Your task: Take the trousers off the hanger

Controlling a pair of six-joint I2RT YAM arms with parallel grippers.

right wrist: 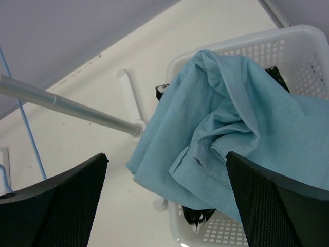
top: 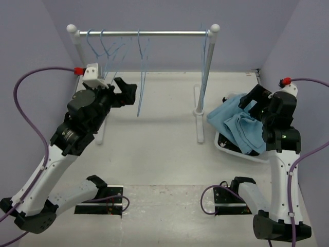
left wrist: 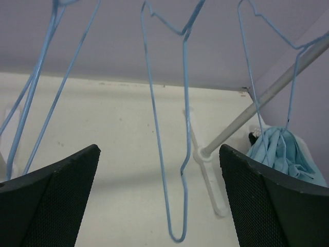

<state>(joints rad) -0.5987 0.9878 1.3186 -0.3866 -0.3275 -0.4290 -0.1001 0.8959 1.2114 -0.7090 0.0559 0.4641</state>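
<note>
The light sky-blue trousers (top: 239,126) lie heaped over a white basket at the right, off any hanger; they also show in the right wrist view (right wrist: 231,123) and the left wrist view (left wrist: 280,154). Several thin light-blue wire hangers hang bare on the rail. One hanger (top: 141,77) hangs just in front of my left gripper (top: 126,92), which is open and empty; in the left wrist view that hanger (left wrist: 169,154) dangles between the jaws, a little beyond them. My right gripper (top: 254,100) is open and empty just above the trousers.
The silver rail (top: 144,33) stands on white posts with feet (top: 199,121) on the table. The white basket (top: 226,146) also holds a black garment with white specks (right wrist: 198,216) under the trousers. More hangers hang at the rail's left (top: 103,46) and right end (top: 206,56).
</note>
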